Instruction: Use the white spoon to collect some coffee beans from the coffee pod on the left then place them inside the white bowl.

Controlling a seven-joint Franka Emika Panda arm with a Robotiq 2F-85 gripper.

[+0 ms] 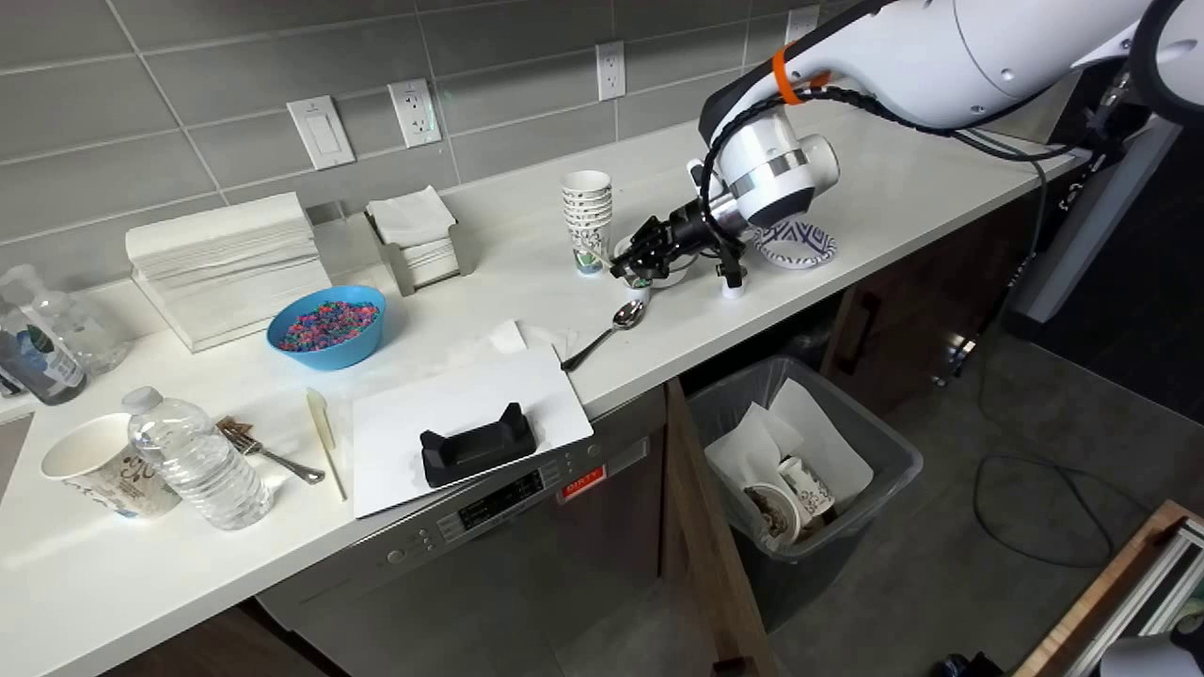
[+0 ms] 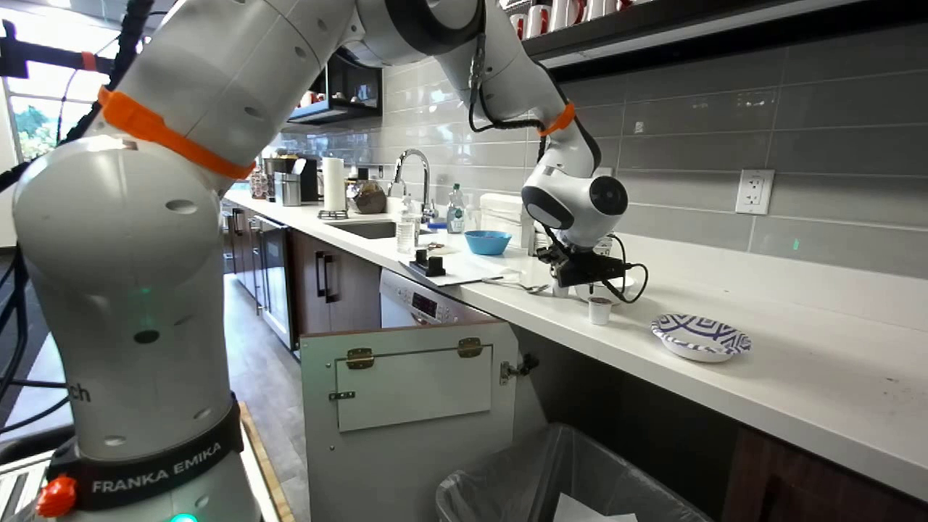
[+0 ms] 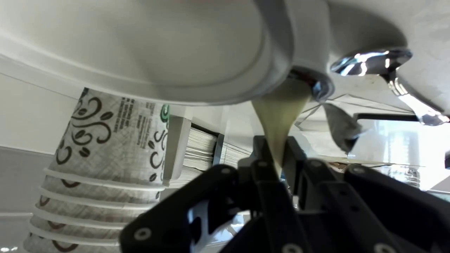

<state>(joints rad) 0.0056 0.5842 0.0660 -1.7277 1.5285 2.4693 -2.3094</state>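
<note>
My gripper (image 3: 275, 151) is shut on the handle of the pale white spoon (image 3: 281, 109). The spoon's head reaches a white coffee pod (image 3: 312, 42) with a peeled foil lid (image 3: 341, 126); whether it is inside or just in front, I cannot tell. Its contents are hidden. The white bowl (image 3: 175, 92) is right beside the pod and spoon. In an exterior view, my gripper (image 1: 623, 269) is just above the left pod (image 1: 637, 291), with the bowl (image 1: 675, 274) partly hidden behind it. The right pod (image 1: 733, 287) stands below the wrist; it also shows in an exterior view (image 2: 599, 312).
Stacked paper cups (image 1: 588, 226) stand close beside the bowl. A metal spoon (image 1: 628, 316) lies in front of the left pod near the counter edge. A patterned bowl (image 1: 796, 244) is to the right. A blue bowl (image 1: 357, 350), a white board (image 1: 386, 442) and napkins (image 1: 419, 235) are left.
</note>
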